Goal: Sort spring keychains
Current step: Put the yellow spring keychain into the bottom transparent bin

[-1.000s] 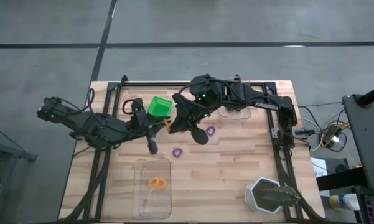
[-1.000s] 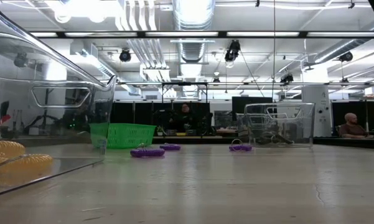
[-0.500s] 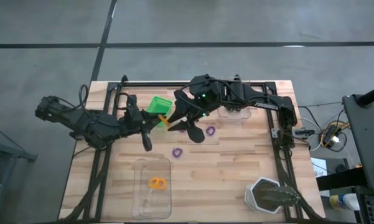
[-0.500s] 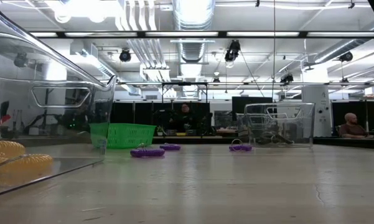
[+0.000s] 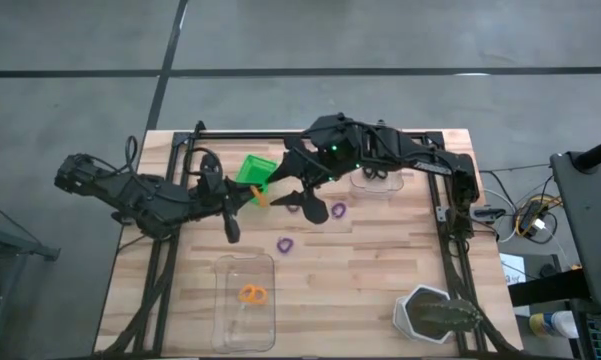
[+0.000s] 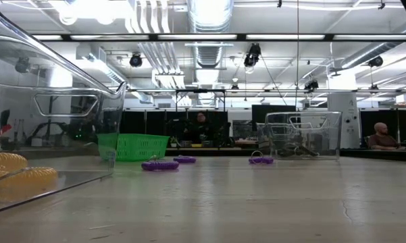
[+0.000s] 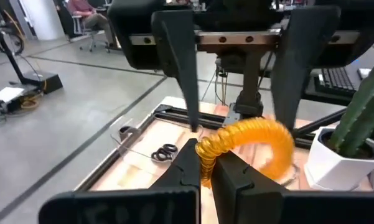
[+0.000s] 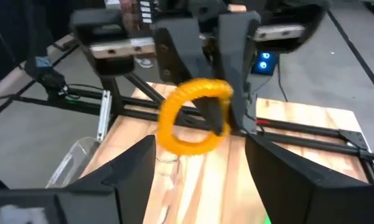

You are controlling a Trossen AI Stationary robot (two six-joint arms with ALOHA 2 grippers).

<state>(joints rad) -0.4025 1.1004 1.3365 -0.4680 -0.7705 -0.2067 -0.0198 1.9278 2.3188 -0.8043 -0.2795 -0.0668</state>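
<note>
An orange spring keychain point(image 7: 256, 144) hangs above the table beside the green bin point(image 5: 257, 170), with my left gripper point(image 5: 257, 196) shut on it. My right gripper point(image 8: 205, 171) faces it from the table's right. Its open fingers point(image 7: 180, 62) stand on either side of the ring and touch nothing. Purple keychains lie flat on the wood point(image 5: 338, 211) point(image 5: 285, 244). Two other orange ones lie in the near clear tray point(image 5: 244, 330). Black ones point(image 7: 165, 153) lie in the far clear tray point(image 5: 375, 181). My left gripper pinches one spot of the orange ring's coil point(image 7: 206, 151) between its two fingers point(image 8: 223, 81). The fingers come about level from the table's left. The ring sticks out past the fingers toward my right gripper, lifted clear of the table.
A white pot with a cactus point(image 5: 435, 314) stands at the near right corner. The black frame rails point(image 5: 280, 135) run along the table's far and side edges. In the low view, people sit in the room behind the table.
My right gripper has opened and let go of the orange keychain, which stays in my left gripper. My left gripper has drawn back a little toward the table's left with it, and my right gripper has pulled slightly toward the far edge.
</note>
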